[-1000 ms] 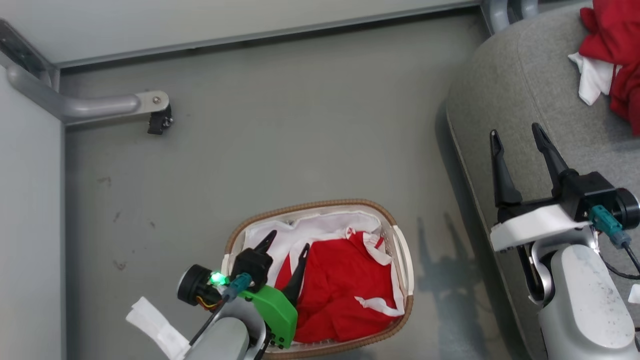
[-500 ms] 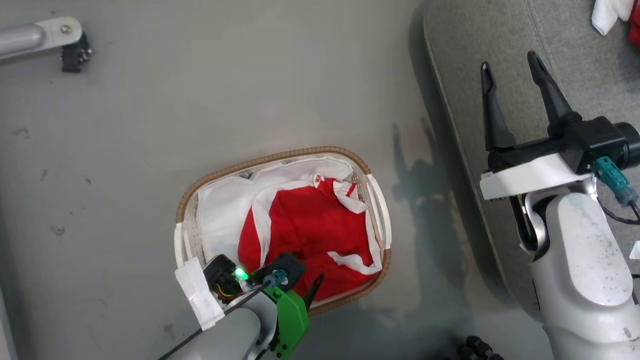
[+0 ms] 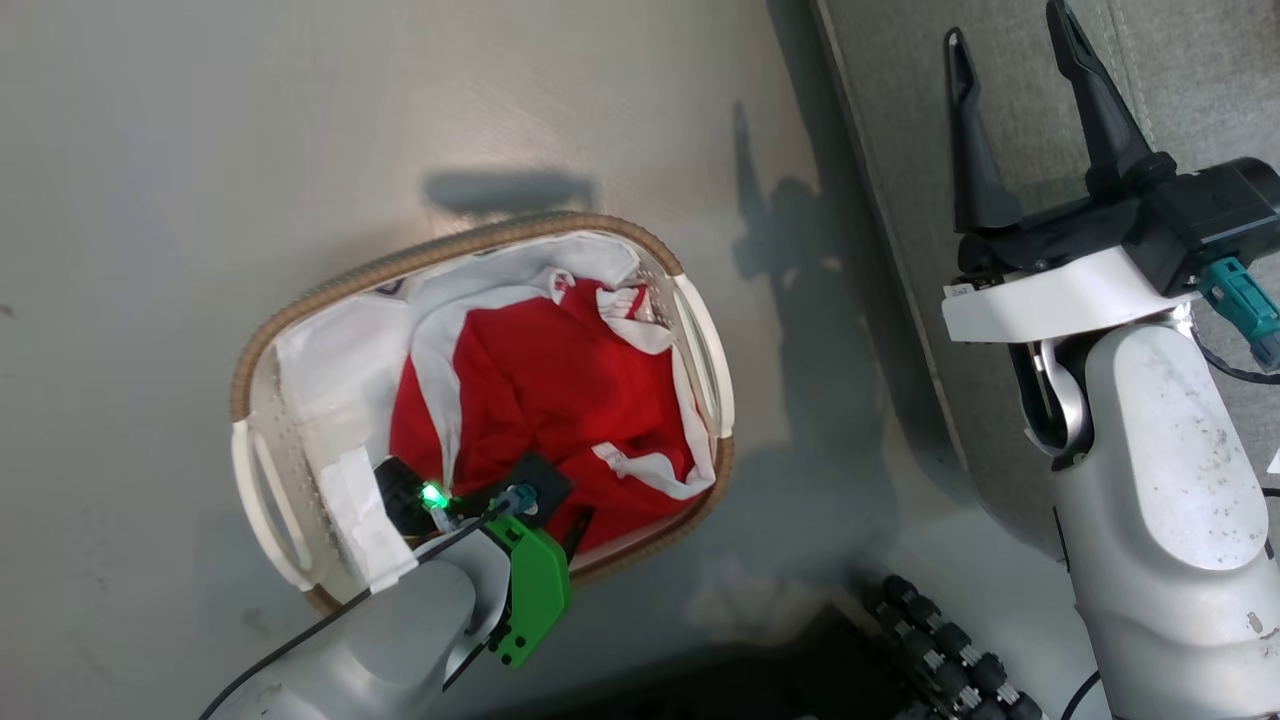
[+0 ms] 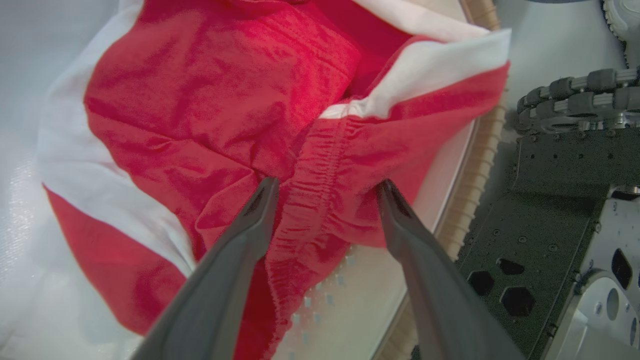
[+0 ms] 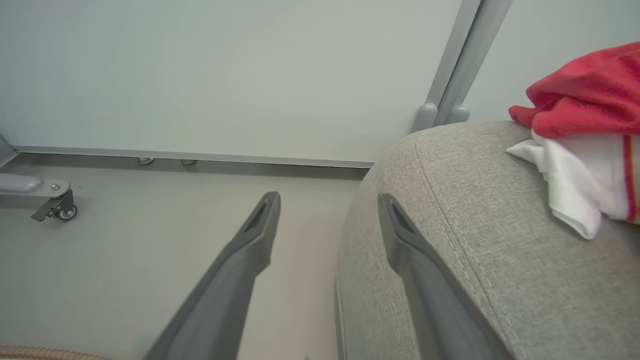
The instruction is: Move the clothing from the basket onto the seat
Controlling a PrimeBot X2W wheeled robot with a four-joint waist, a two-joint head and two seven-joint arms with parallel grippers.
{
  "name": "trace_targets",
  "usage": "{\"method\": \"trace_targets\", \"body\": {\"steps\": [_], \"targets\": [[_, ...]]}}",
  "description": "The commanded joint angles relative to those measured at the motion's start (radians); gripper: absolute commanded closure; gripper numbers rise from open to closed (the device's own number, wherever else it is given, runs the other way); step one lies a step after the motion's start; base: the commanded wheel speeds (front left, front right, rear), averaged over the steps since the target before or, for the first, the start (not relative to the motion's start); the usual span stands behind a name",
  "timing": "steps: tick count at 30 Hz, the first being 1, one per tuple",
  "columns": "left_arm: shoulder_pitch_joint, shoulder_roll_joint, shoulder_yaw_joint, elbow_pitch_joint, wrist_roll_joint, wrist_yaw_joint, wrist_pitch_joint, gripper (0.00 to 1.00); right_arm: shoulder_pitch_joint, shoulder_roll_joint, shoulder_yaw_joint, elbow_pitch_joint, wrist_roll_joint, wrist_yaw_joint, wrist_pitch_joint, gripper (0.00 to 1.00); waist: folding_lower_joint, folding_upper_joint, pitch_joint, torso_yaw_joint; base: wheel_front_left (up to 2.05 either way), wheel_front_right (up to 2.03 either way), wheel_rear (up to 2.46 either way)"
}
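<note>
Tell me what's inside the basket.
Inside the basket lies a crumpled red garment with white trim, on the white liner. The left gripper reaches in, jaws open astride a gathered seam. Anything beneath the garment is covered.

Nothing can be read. A small white label [image 3: 561, 285] on the clothing [image 3: 540, 390], beyond the left gripper [image 4: 327, 189], is too blurred.

seat [image 3: 1220, 70] cut off, clothing [image 5: 585, 95] cropped
</note>
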Motion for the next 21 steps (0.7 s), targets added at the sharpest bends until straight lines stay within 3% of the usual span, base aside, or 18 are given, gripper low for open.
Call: {"method": "trace_targets", "body": {"steps": [1,8,9,10,12,21], "targets": [[-0.019,0.005,-0.003,-0.002,-0.008,-0.003,0.013,0.00,-0.016,-0.002,0.005,-0.006,0.005,-0.001,-0.002,0.00,-0.0002,0.0000,0.059,-0.044,0.00,0.00,0.00],[-0.030,0.019,-0.004,-0.021,0.004,-0.003,0.027,0.00,-0.031,-0.002,0.018,-0.018,0.020,-0.001,-0.002,0.00,-0.0002,0.0000,0.089,-0.062,0.00,0.00,0.00],[-0.029,0.020,-0.004,-0.025,0.008,-0.003,0.029,0.36,-0.033,-0.002,0.019,-0.018,0.021,-0.001,-0.002,0.00,-0.0002,0.0000,0.092,-0.064,0.00,0.00,0.00],[-0.027,0.020,-0.004,-0.028,0.010,-0.003,0.030,0.64,-0.033,-0.002,0.020,-0.017,0.022,-0.001,-0.002,0.00,-0.0002,0.0000,0.094,-0.066,0.00,0.00,0.00],[-0.025,0.021,-0.004,-0.035,0.014,-0.003,0.030,1.00,-0.034,-0.002,0.019,-0.017,0.019,-0.001,-0.002,0.00,-0.0002,0.0000,0.095,-0.066,0.00,0.00,0.00],[-0.044,0.012,-0.004,-0.020,-0.048,-0.003,-0.065,1.00,-0.015,-0.002,0.007,0.004,-0.011,-0.001,-0.002,0.00,-0.0002,0.0000,0.042,-0.037,0.00,0.00,0.00]]}}
